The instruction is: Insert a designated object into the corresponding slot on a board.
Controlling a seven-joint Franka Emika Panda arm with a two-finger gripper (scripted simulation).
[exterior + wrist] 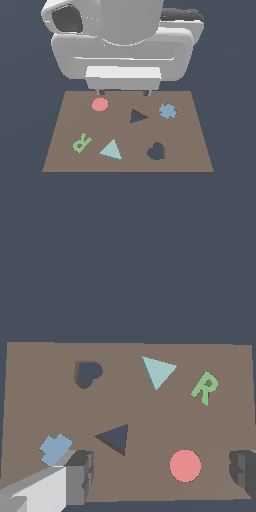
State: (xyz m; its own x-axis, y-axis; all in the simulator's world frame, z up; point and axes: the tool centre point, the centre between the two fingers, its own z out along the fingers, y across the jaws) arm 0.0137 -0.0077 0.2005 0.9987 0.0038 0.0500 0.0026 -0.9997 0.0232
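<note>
My claw (123, 92) hangs over the far edge of the board (60, 155), spread wide, nothing between its fingers (80, 476). One finger sits beside the blue cross piece (55, 448); the red disc (185, 465) lies between the two. Triangle hole (137, 116) is near mid-board, just past the disc. Teal triangle (111, 150) lies flat nearer the front edge, between green R (81, 143) and heart hole (156, 151), apart from both

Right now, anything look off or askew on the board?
Nothing damaged or spilled. The teal triangle lies loose on the board, not in the triangular slot, and points a different way from it. The heart hole is empty too. The gripper hangs open at the far edge.
</note>
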